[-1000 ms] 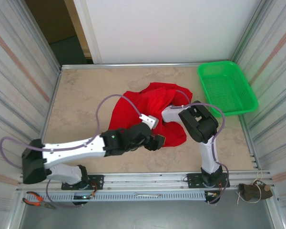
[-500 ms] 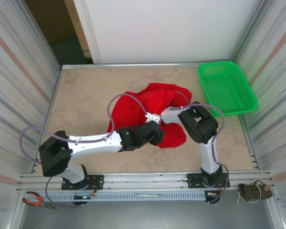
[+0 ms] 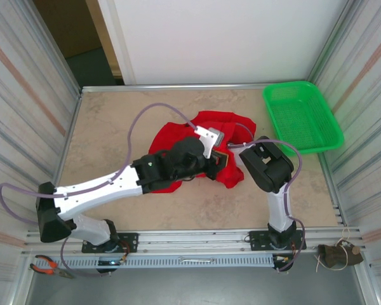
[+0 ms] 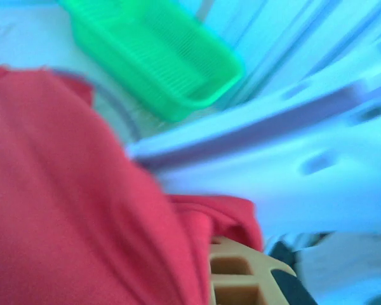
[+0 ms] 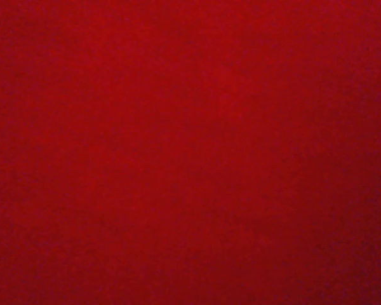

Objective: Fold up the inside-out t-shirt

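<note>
I see the inside-out t-shirt [image 3: 206,124] bunched in a red heap on the table [image 3: 114,127], left of the green basket [image 3: 301,121] and well apart from it. The left gripper [image 3: 217,160], raised well above the table over the heap's right part, is closed tight, with red cloth pinched in it. The right gripper [image 3: 232,152], between it and the basket, is sunk into the cloth, so I cannot tell how its jaws stand.

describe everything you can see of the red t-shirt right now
The t-shirt is bright red, soft matte cloth, crumpled in a loose heap on the table, not flat or folded, left of the green basket and apart from it. The left gripper is shut on a raised part of it; the right arm reaches into it.
</note>
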Tool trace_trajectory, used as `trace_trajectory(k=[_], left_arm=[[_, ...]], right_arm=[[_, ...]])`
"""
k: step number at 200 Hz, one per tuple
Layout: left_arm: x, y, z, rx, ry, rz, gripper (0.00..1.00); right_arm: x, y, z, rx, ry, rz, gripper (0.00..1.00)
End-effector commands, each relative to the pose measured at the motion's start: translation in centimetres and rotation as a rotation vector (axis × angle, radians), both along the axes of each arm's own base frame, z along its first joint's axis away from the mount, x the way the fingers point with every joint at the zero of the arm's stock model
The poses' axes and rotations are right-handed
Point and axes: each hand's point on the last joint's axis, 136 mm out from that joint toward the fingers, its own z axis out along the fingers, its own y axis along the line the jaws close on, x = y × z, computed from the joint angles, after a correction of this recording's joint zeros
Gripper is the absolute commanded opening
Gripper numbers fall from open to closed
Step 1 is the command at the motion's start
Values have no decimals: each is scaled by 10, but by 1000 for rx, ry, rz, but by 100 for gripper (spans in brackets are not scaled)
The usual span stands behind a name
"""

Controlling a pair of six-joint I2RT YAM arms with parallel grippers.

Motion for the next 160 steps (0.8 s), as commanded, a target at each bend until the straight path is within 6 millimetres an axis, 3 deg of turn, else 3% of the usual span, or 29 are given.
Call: trace_trajectory(k=[1, 53, 93, 133, 146, 160], left_arm=[[-31, -15, 30, -69, 19, -167, 0], [-69, -39, 83, -193, 12, -323, 0], [-86, -48, 100, -243, 24, -381, 0], [-92, -51, 109, -293, 54, -406, 0], [-97, -51, 118, -314, 52, -425, 0], [-99, -50, 123, -314, 35, -426, 0]], right_arm=[[-23, -33, -52, -150, 165, -34, 70], [-19, -33, -49, -184, 174, -50, 86], [-22, -38, -41, -322, 208, -99, 100], [-20, -42, -38, -438, 295, -153, 99], [-16, -34, -38, -410, 273, -135, 99], [-9, -17, -26, -363, 161, -76, 99]])
